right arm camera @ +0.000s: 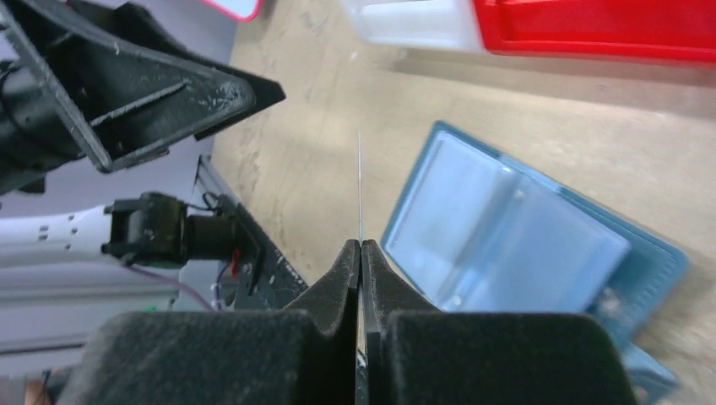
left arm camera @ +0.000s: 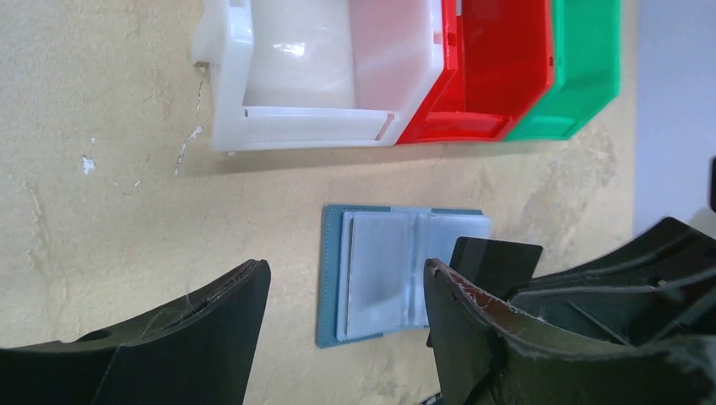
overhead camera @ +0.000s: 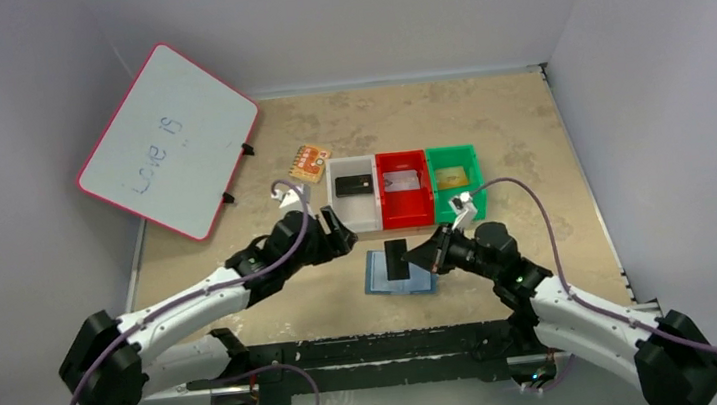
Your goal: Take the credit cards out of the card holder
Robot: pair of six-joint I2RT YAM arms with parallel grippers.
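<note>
The card holder (overhead camera: 389,282) lies open on the table in front of the bins, its light blue pockets facing up; it also shows in the left wrist view (left arm camera: 380,270) and the right wrist view (right arm camera: 507,228). My right gripper (overhead camera: 430,253) is shut on a black credit card (overhead camera: 398,259) and holds it just above the holder. The card shows edge-on in the right wrist view (right arm camera: 360,186) and flat in the left wrist view (left arm camera: 498,257). My left gripper (overhead camera: 338,235) is open and empty, just left of the holder, above the table (left arm camera: 344,268).
Three bins stand behind the holder: white (overhead camera: 356,213) with a black card, red (overhead camera: 407,212) with a silver card, green (overhead camera: 458,202) with a gold card. An orange patterned square (overhead camera: 309,162) and a whiteboard (overhead camera: 167,142) lie at the back left.
</note>
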